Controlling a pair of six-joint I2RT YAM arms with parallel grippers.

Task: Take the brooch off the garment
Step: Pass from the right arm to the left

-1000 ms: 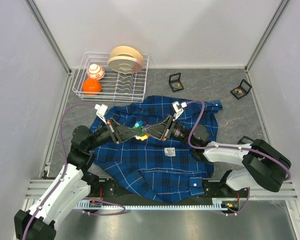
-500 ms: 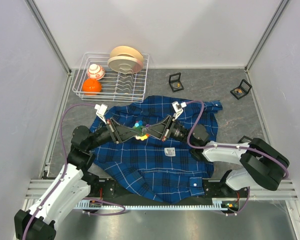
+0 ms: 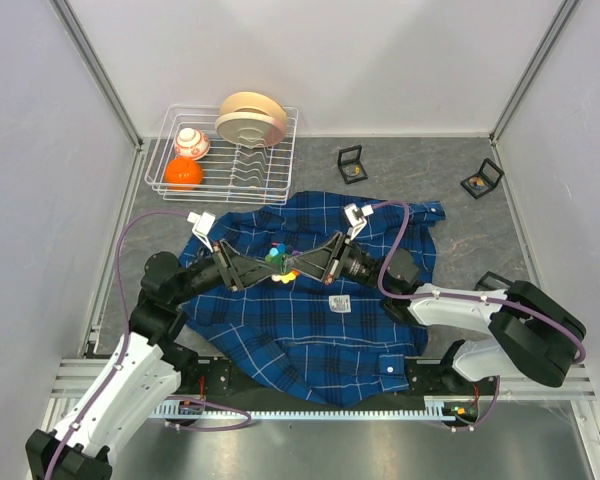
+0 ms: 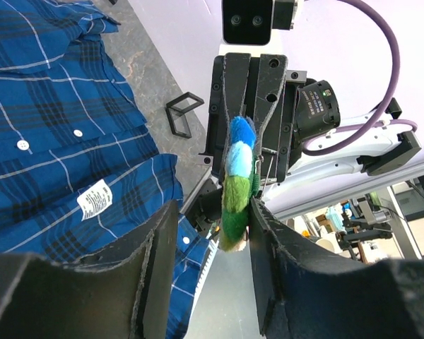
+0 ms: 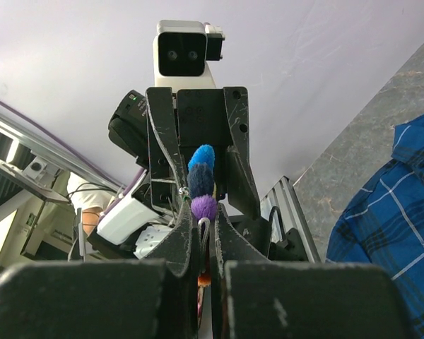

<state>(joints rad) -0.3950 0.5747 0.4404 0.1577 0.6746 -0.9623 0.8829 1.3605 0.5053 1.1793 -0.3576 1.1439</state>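
Our right hand (image 5: pixel 203 212) has its two black fingers pressed together on a fuzzy brooch of blue, green and purple tufts (image 4: pixel 239 180), pinching it from the right. Our left hand (image 3: pixel 265 263) meets it head-on from the left. Its fingers (image 4: pixel 155 268) are spread on either side of the brooch, with a clear gap on one side. Both forearms lie low and nearly level, stretched toward each other so that the two hands meet tip to tip in the middle of the scene.

The brooch sits between them, held up over the upper middle of the dark-blue plaid button-up shirt (image 3: pixel 310 310). We cannot tell whether its pin is free of the cloth. The shirt lies spread and rumpled on the grey speckled table (image 3: pixel 400 175), white label showing. A white wire dish rack (image 3: pixel 170 185) stands at the far left, right beside the shirt's back edge.
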